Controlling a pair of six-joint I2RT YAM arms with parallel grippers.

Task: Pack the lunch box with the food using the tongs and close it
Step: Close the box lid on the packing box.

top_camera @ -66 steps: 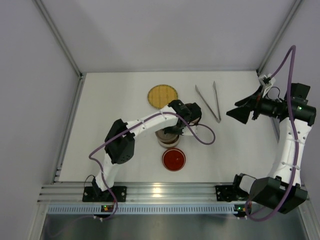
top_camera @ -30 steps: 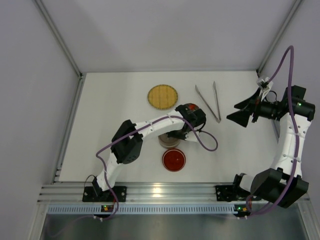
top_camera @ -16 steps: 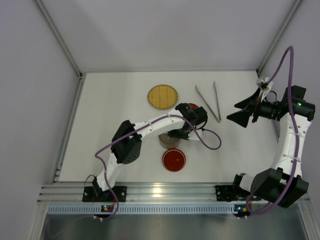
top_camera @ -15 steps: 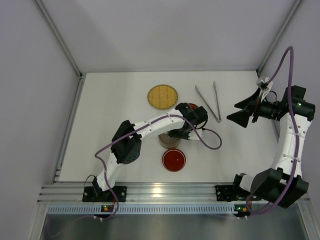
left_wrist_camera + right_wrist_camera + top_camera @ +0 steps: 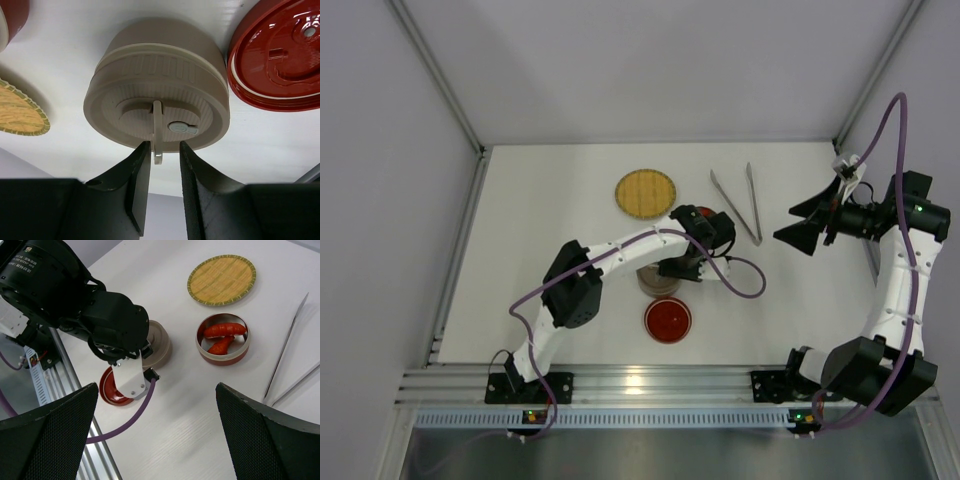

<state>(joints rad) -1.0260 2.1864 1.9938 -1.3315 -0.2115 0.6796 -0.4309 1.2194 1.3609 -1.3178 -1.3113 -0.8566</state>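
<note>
Food (image 5: 224,330), two elongated red pieces, lies in the open red tin (image 5: 222,360) at the far middle of the bench, between the woven plate (image 5: 222,279) and the untouched tongs (image 5: 285,346). Just nearer, the left gripper (image 5: 163,150) holds its fingers (image 5: 140,175) slightly apart astride the thin handle (image 5: 158,125) of the beige lidded tin (image 5: 155,75), not yet clamped on it; to lift that lid it should pinch the tab squarely and rise straight, as the red lid (image 5: 280,55) lies close beside. Right gripper (image 5: 785,224) hangs wide open, right of the tongs
</note>
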